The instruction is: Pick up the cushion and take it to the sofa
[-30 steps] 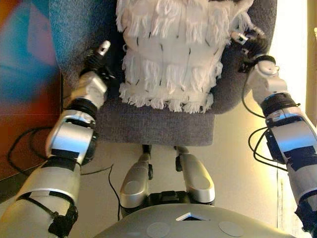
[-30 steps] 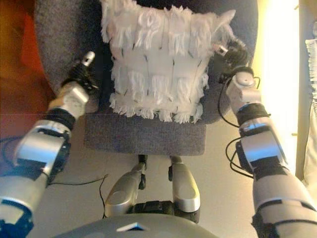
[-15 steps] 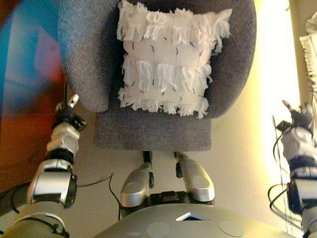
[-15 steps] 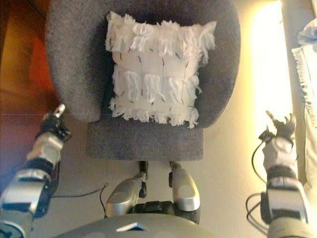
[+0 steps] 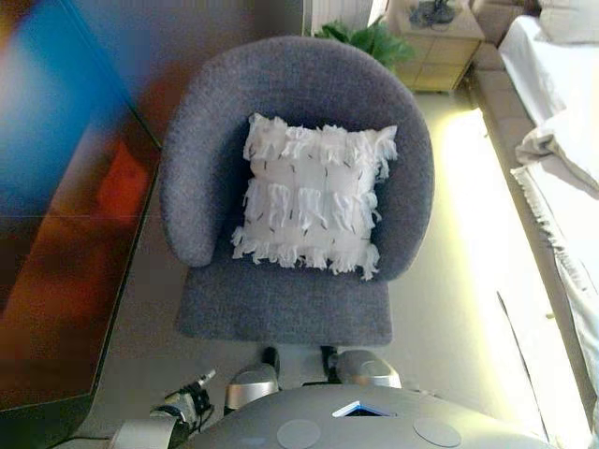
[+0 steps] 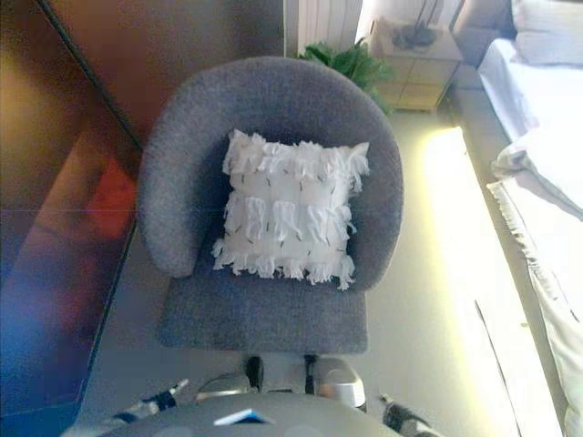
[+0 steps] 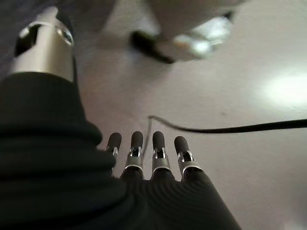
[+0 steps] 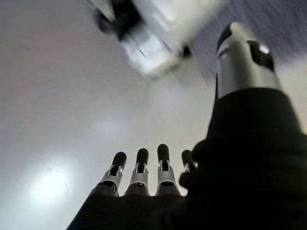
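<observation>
Cushion (image 5: 314, 208) on the armchair, both hands empty and down by the floor.

The white fringed cushion leans against the back of the grey armchair (image 5: 197, 168), on its seat, touched by neither hand. The left hand (image 7: 144, 158) and right hand (image 8: 144, 172) each show straight, relaxed fingers over bare floor (image 5: 449, 281), holding nothing. To lift the cushion well, I judge each hand should come in at one side edge of it, inside the armchair's curved arms, and press inward together, since the soft fringe gives little to pinch. Left of the armchair runs a dark glossy panel (image 5: 65, 187); behind it stand a green plant (image 5: 370, 39) and a wooden cabinet (image 5: 435, 47); right of it, across a sunlit strip of floor, lies white bedding (image 5: 562, 150). No sofa clearly shows.
</observation>
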Motion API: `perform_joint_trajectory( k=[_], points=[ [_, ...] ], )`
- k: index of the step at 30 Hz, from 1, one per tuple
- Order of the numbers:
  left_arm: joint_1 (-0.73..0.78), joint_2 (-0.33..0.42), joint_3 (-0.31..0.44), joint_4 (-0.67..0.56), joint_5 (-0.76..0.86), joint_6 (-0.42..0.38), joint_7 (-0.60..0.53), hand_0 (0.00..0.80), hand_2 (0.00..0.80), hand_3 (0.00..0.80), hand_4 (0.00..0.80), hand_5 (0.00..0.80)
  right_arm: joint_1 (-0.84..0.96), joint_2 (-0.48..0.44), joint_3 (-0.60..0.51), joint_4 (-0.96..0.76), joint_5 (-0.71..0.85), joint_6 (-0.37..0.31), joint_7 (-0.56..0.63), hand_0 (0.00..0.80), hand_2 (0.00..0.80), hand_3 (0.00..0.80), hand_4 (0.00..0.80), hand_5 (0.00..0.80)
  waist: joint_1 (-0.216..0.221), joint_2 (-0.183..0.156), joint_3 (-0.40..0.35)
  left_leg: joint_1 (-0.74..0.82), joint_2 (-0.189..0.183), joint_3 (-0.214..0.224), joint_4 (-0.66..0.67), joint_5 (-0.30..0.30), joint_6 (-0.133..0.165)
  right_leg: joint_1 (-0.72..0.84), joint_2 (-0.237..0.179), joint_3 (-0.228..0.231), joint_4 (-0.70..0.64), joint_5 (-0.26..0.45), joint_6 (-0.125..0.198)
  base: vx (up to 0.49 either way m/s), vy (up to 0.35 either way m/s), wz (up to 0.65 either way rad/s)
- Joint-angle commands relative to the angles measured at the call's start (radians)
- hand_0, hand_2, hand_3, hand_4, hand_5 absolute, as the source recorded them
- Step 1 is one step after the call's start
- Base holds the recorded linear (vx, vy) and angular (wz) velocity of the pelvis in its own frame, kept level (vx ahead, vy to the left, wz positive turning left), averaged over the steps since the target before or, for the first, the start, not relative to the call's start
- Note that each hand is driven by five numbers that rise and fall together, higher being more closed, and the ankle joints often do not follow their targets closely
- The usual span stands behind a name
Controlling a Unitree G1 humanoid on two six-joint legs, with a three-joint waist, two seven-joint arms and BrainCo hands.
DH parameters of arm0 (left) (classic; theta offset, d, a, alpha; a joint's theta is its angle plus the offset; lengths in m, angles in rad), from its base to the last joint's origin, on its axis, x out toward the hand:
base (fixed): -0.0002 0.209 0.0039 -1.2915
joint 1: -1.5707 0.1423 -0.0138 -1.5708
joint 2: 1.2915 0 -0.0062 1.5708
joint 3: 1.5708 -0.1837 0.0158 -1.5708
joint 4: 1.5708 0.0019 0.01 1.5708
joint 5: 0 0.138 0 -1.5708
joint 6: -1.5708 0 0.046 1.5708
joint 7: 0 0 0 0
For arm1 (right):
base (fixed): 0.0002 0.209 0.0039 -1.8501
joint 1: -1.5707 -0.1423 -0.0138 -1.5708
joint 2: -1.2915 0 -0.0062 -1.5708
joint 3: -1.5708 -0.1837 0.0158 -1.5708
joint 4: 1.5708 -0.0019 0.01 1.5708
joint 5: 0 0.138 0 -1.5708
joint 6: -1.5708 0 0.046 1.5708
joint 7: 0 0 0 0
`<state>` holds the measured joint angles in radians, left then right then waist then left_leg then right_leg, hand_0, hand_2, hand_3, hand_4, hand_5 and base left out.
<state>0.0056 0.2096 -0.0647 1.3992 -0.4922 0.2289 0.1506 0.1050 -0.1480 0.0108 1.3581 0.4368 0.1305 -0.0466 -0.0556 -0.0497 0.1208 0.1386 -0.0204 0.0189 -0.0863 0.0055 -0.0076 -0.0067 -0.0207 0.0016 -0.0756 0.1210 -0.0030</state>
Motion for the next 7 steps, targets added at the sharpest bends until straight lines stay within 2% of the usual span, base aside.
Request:
perform_joint_trajectory(
  k=[1,3,5,7],
  points=[
    [-0.031,-0.039,-0.038,0.027,0.023,0.055,-0.094,0.0,0.0,0.0,0.0,0.0,-0.057,-0.025,0.06,-0.005,-0.079,0.012,0.016,0.0,0.0,0.0,0.0,0.0,0.003,0.019,0.025,-0.036,-0.032,-0.02,0.072,-0.049,0.055,0.042,0.009,-0.031,0.187,-0.157,0.029,-0.076,0.011,-0.29],
    [-0.04,-0.035,-0.064,0.018,0.003,0.064,-0.103,0.0,0.0,0.0,0.0,0.0,-0.064,-0.025,0.082,-0.012,-0.087,0.014,0.016,0.0,0.0,0.0,0.0,0.0,0.011,0.017,0.028,-0.039,-0.035,-0.013,0.076,-0.049,0.055,0.048,0.004,-0.052,0.173,-0.153,0.028,-0.1,-0.011,-0.39],
    [-0.049,-0.029,-0.078,0.013,-0.006,0.063,-0.106,0.0,0.0,0.0,0.0,0.0,-0.068,-0.029,0.096,-0.01,-0.092,0.015,0.022,0.0,0.0,0.0,0.0,0.0,0.012,0.016,0.027,-0.033,-0.038,-0.02,0.066,-0.045,0.056,0.06,0.006,-0.044,0.151,-0.143,0.029,-0.078,-0.05,-0.47],
    [-0.059,-0.024,-0.094,0.003,0.006,0.071,-0.114,0.0,0.0,0.0,0.0,0.0,-0.072,-0.032,0.108,-0.006,-0.086,0.013,0.025,0.0,0.0,0.0,0.0,0.0,0.013,0.015,0.017,-0.019,-0.04,-0.024,0.048,-0.041,0.055,0.079,0.007,-0.038,0.116,-0.129,0.031,-0.023,-0.055,-0.23]
  ],
)
